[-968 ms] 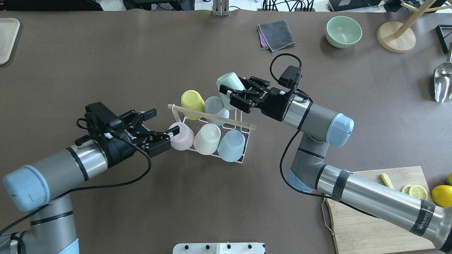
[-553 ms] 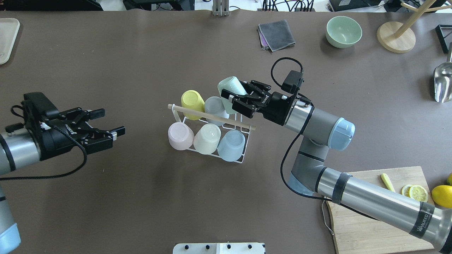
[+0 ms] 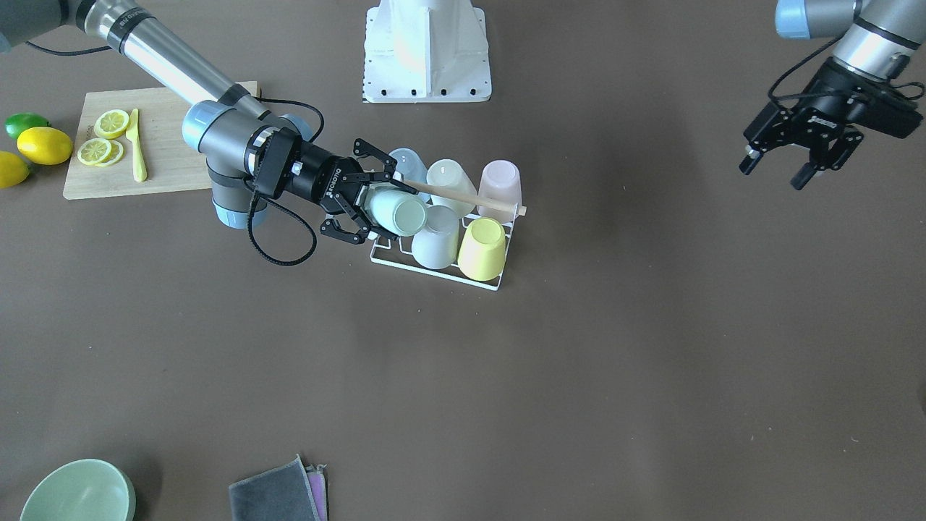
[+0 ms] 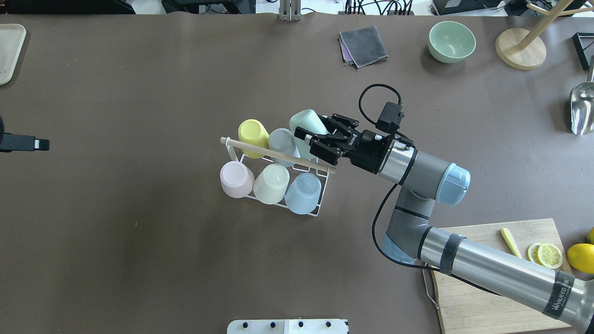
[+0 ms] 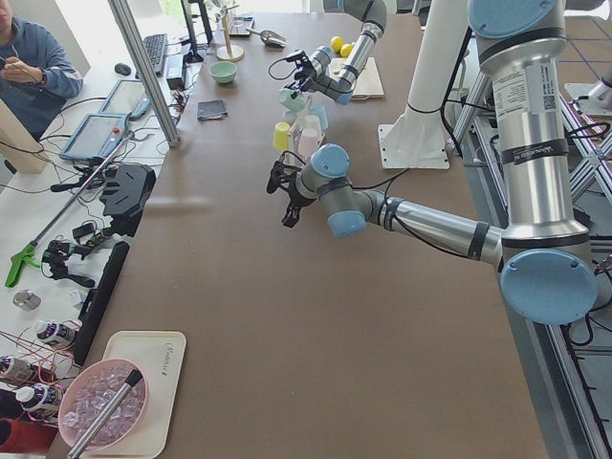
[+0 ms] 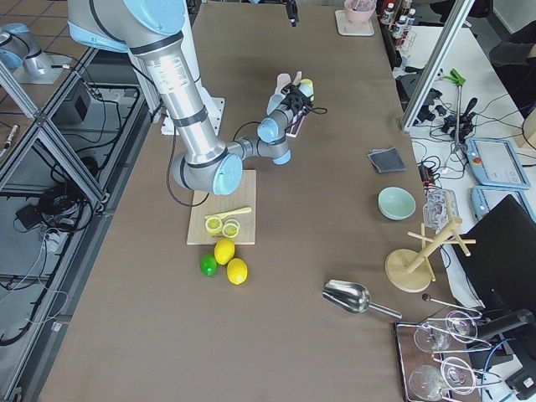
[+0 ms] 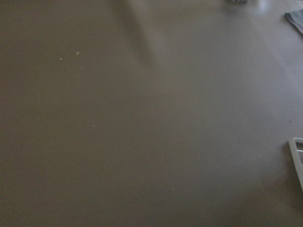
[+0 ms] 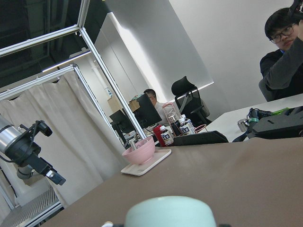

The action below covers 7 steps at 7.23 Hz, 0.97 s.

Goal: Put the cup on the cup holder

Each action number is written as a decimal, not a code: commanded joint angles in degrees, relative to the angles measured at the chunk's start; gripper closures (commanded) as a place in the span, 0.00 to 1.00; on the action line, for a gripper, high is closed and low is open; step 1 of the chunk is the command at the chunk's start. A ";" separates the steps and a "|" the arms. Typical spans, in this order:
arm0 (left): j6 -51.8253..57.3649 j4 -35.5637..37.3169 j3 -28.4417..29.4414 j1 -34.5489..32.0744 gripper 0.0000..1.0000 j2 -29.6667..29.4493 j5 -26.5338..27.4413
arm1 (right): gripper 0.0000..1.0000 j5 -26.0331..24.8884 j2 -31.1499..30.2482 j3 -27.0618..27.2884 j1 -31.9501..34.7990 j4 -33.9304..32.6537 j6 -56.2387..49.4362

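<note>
My right gripper (image 3: 370,202) is clamped on the pale mint plastic cup (image 4: 304,123), fingers on either side of it toward the mouth end. The cup is tilted, with its closed bottom pointing away from my wrist. It sits over the corner of the small white wire cup holder (image 4: 323,194) that is far and to the right in the overhead view, just beside the frosted grey cup (image 4: 282,141). I cannot tell whether it is on a prong yet or touching the grey cup. The holder's light wooden rod handle (image 4: 278,154) runs across the top, and its right end passes just under my right fingers in the overhead view. Five more cups stand upside down on the rack: the grey one and a yellow cup (image 4: 253,134) in the far row, then a pink cup (image 4: 236,178), a cream cup (image 4: 271,183) and a pale blue cup (image 4: 302,192) in the near row. In my right wrist view the mint cup's bottom shows as a rounded shape at the lower edge. My left gripper (image 3: 772,174) hangs well apart from the rack, out at the table's left side — fingers spread, nothing between them, and only one fingertip shows at the overhead view's edge. My left wrist view gives just the brown tabletop (image 4: 139,255). Off to my right lie a wooden cutting board (image 4: 482,297) with lemon slices (image 4: 547,253), and at the far edge a folded grey cloth (image 4: 364,45) and a mint green bowl (image 4: 451,41).
</note>
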 commanded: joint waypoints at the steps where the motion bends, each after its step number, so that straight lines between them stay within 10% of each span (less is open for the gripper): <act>1: 0.01 23.17 1.09 -11.09 0.01 -0.16 -8.25 | 0.01 -2.07 -0.45 0.00 -0.47 0.28 -0.11; 3: 15.19 34.58 3.19 -12.88 0.01 -1.13 -7.90 | 0.00 -4.02 -0.54 0.35 -0.83 0.28 -0.02; 7: 33.76 35.49 9.89 -25.67 0.01 0.09 -7.72 | 0.00 -2.71 0.07 -0.61 7.39 -6.43 -0.19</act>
